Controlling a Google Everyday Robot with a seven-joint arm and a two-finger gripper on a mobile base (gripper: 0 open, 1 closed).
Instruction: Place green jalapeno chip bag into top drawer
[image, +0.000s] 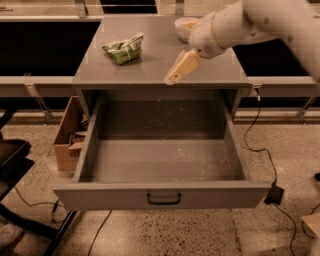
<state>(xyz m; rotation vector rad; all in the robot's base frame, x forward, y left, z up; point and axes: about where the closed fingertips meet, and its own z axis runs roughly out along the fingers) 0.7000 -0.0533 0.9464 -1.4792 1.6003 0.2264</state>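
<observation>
Your gripper (181, 69) hangs over the table's (110, 75) front edge — fully open. Swing left to the chip bag (123, 49) on the table's left side; descend squarely over it.

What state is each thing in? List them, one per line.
green jalapeno chip bag: lying on the cabinet top, unheld.
top drawer: pulled open, empty.
gripper: over the cabinet top's front edge, holding nothing.
white bowl: upright at the cabinet top's rear.
cardboard box: open-topped, on the floor.
</observation>
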